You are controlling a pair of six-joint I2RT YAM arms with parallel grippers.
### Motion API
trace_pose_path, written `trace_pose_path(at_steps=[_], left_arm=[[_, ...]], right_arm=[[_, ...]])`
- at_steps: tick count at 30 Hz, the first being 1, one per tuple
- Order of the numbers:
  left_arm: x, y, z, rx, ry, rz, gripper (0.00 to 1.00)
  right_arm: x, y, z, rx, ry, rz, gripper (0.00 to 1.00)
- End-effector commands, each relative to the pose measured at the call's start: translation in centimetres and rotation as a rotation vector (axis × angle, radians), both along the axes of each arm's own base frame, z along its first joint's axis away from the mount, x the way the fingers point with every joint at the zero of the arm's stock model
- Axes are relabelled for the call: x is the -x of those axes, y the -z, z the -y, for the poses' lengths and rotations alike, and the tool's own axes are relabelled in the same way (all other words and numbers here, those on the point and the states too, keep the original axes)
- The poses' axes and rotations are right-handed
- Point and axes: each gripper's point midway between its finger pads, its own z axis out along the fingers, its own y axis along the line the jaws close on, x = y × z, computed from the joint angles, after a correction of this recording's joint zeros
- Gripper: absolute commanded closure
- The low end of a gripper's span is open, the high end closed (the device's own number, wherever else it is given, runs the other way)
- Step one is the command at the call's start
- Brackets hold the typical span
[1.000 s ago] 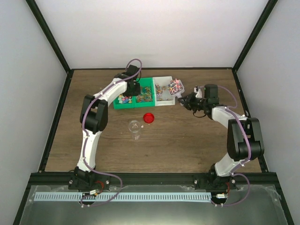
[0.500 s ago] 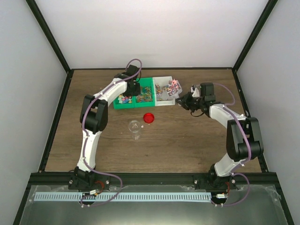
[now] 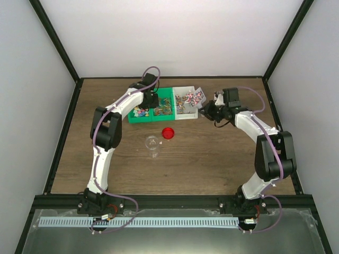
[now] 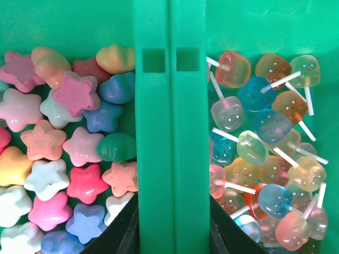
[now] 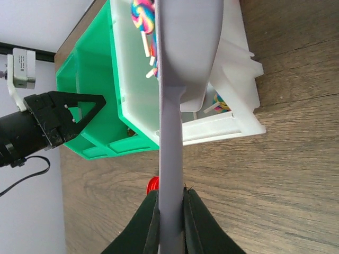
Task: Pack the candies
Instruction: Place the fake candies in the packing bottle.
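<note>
The candies [image 4: 69, 159] lie loose in bins at the far middle of the surface [image 5: 286, 185]. Matte star-shaped pieces fill one compartment of the green bin [image 3: 151, 120], and glossy lollipops [image 4: 265, 132] on thin white sticks fill the next. Swirl lollipops [image 5: 143, 13] sit in the white bin [image 5: 238, 95] touching it on the right.

Each piece looks light and hard. The glossy ones are probably slippery, and the sticks would tangle and snag. They seem too small and too piled up to pinch singly, so lifting them with the scoop [image 5: 170, 132] looks the better way.

The right gripper [image 5: 170, 203] is clamped narrowly on the scoop's flat handle, with the bowl over the white bin. The left gripper [image 4: 174, 233] is closed on the divider [image 4: 172, 132] between the two green compartments, one finger on each side, which I take to be steadying the bin.

Only the left wrist view shows the shapes of the green bin's candies and that grip. Only the right wrist view shows the hold on the handle. The top view alone shows the clear jar [image 3: 152, 142], set with the red lid [image 3: 168, 133] nearer the arms and apart from the bins.
</note>
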Motion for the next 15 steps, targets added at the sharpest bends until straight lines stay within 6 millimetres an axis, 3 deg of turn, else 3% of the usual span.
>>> trace_pose_path(at_steps=[1,5,8,15], left_arm=[[3.2,5.4,0.1,0.085,-0.030,-0.218,0.96],[3.3,5.4,0.1,0.084,-0.030,-0.219,0.96],[3.3,5.4,-0.1,0.087,-0.032,-0.220,0.96],[3.2,5.2,-0.3,0.087,-0.036,-0.216,0.96]], right_arm=[[-0.8,-2.1,0.1,-0.002,-0.011,0.062,0.99],[-1.1,-1.4,0.7,0.043,0.010,0.050,0.99],[-0.2,-1.5,-0.5,-0.045,-0.049,0.053,0.99],[1.6,-1.8,-0.3,-0.205,-0.048,0.083,0.99]])
